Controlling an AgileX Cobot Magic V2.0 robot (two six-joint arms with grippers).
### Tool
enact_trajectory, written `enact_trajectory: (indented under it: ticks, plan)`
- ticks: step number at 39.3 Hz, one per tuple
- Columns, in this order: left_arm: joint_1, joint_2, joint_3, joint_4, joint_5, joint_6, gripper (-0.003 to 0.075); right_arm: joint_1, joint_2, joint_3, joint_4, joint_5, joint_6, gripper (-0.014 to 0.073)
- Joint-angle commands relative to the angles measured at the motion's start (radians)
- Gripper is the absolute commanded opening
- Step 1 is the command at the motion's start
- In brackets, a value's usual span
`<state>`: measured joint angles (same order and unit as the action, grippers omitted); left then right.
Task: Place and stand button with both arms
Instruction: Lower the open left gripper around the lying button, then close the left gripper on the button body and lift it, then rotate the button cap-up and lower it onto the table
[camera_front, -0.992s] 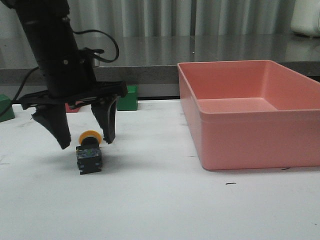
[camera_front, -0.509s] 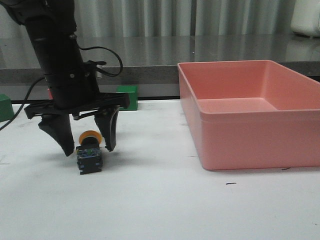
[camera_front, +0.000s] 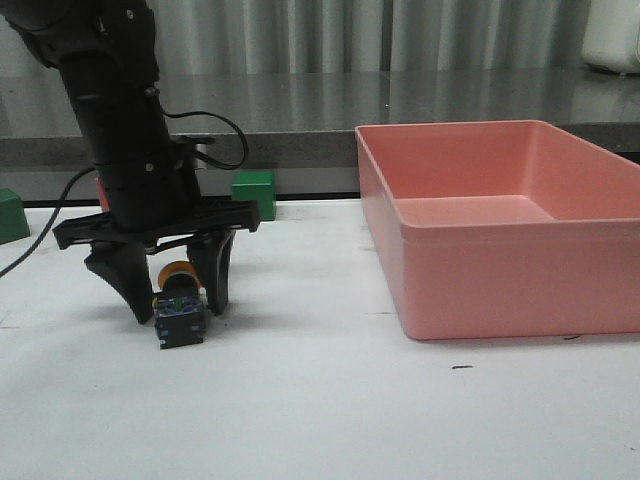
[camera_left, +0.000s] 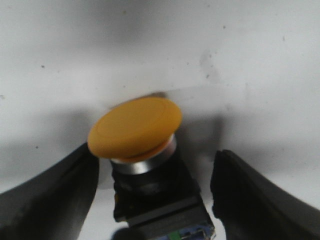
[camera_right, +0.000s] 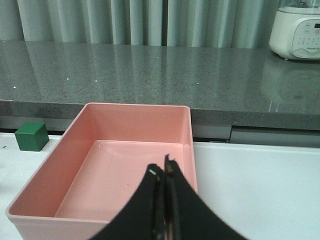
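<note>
Grasp approach in hand: left gripper (camera_front: 178, 300) is down at the table (camera_front: 320, 410), jaws wide, straddling the push button (camera_front: 179, 305), which lies on its side left of centre, yellow cap (camera_left: 135, 127) pointing away from the camera, black base (camera_front: 180, 322) toward it. Wrist view puts the cap and silver collar (camera_left: 145, 159) between the fingers (camera_left: 47, 200); one finger looks close to the cap edge, contact unclear in the blur. Next move likely calls for closing on the collar or base without rolling it. Green cube (camera_front: 253, 194) sits behind. Pink bin (camera_front: 500, 225) stands well right. Right gripper (camera_right: 163, 210) is held up short of the bin, pointing toward it, jaws pressed together, empty.
</note>
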<state>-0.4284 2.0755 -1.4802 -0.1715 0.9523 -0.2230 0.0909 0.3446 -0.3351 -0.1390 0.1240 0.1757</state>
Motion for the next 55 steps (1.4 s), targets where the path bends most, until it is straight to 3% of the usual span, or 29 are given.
enact_trajectory:
  ticks: [1,8,19,26,39,47,55]
  plan:
    - [-0.004,-0.046,-0.026,-0.008,0.013,-0.003,0.0367,-0.005,0.005,-0.027,-0.013,-0.084,-0.009,-0.0062]
    - [-0.004,-0.046,-0.049,0.003,0.025,-0.001,0.0175,-0.005,0.005,-0.027,-0.013,-0.084,-0.009,-0.0062]
    - [-0.004,-0.108,-0.045,0.056,-0.026,-0.001,0.0166,-0.005,0.005,-0.027,-0.013,-0.084,-0.009,-0.0062]
    - [-0.004,-0.278,0.125,0.112,-0.277,-0.011,0.0166,-0.005,0.006,-0.027,-0.013,-0.084,-0.009,-0.0062]
    - [0.017,-0.554,0.512,0.348,-0.825,-0.011,0.0167,-0.005,0.006,-0.027,-0.013,-0.084,-0.009,-0.0062]
    - [0.049,-0.570,0.675,0.410,-1.168,-0.004,0.0170,-0.005,0.006,-0.027,-0.013,-0.084,-0.009,-0.0062]
    - [0.080,-0.532,0.803,0.400,-1.479,0.105,0.0171,-0.005,0.006,-0.027,-0.013,-0.084,-0.009,-0.0062]
